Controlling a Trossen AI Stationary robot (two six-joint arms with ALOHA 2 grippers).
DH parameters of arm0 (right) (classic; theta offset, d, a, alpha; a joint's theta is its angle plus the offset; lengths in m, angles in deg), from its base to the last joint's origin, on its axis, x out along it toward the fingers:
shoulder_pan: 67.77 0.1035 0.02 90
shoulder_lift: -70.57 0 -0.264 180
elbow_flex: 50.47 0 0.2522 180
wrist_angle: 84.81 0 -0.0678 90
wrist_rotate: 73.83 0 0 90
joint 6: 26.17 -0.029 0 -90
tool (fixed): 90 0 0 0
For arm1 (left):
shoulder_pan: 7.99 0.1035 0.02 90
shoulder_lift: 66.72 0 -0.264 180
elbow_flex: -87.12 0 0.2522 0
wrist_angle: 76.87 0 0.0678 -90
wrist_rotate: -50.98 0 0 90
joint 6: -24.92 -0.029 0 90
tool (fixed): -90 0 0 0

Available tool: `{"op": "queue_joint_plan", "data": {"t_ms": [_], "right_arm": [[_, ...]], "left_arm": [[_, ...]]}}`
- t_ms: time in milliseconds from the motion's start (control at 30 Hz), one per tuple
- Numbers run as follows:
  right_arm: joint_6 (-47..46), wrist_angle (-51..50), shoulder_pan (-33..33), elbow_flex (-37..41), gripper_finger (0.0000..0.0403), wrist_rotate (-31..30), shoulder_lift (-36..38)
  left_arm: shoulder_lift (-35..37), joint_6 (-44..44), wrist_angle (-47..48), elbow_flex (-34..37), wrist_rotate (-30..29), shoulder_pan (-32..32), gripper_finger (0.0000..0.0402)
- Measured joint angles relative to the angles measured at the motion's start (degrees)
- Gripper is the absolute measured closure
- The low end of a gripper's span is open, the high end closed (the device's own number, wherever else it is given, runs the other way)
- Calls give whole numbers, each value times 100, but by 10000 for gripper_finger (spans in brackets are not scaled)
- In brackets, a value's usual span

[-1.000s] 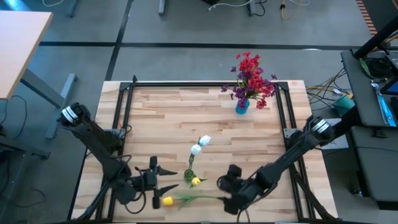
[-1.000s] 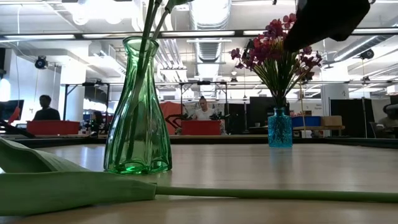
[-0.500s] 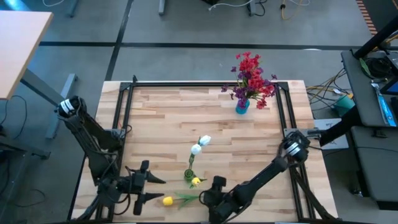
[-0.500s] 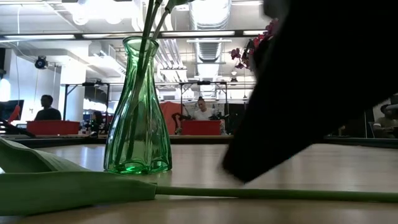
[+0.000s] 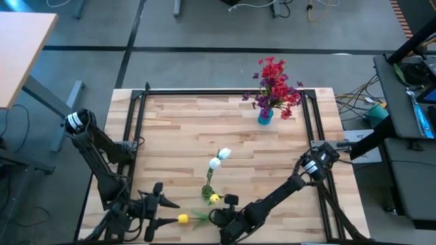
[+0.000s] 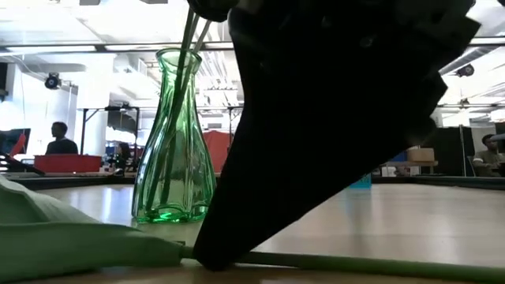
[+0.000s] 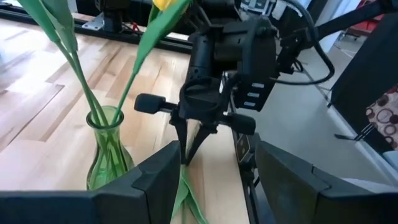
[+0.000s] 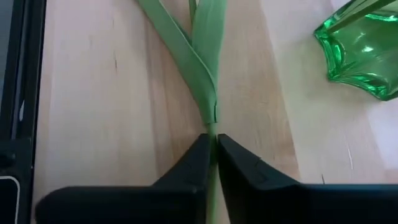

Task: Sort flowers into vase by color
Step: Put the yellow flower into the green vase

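Note:
A yellow flower (image 5: pixel 182 219) lies flat on the table near its front edge, its green stem (image 6: pixel 355 267) running toward the right. My right gripper (image 5: pixel 216 216) is shut on that stem just behind the leaves (image 8: pixel 205 62). My left gripper (image 5: pixel 162 209) hovers open to the flower's left, its fingers (image 7: pixel 155 180) apart and empty. A green glass vase (image 5: pixel 208 194) stands just behind the flower and holds white buds (image 5: pixel 218 160) and a yellow one. A small blue vase (image 5: pixel 265 116) at the far right holds red and purple flowers (image 5: pixel 274 85). My right gripper pinches the yellow flower's stem (image 8: pixel 211 132) between its two fingertips, right where the leaves branch off. The fingers slant down from the table's right, roughly in line with the stem. The stem and flower lie on the table.
A black frame (image 5: pixel 225 92) runs along the table's edges. The green vase (image 8: pixel 364 56) stands close beside my right gripper on its far side. Bare wood (image 5: pixel 170 129) stretches between the two vases. People and desks show in the room behind the table.
My right gripper has come down and toward the table's left, along the near edge, to the lying stem and has shut on it. My left gripper has drawn back a little toward the left edge, still open. The yellow flower has stayed where it lay.

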Motion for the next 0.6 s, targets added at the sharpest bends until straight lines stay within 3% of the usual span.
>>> {"op": "queue_joint_plan", "data": {"t_ms": [167,367,600], "right_arm": [[33,0,22,4,392,-100,9],[830,-107,259,-6,394,-1017,307],[1381,43,380,-36,394,-1470,736]], "left_arm": [[-112,0,-21,0,2,-11,209],[-153,-9,-2,0,-1,-35,209],[-153,-105,-28,0,-72,-35,209]]}}
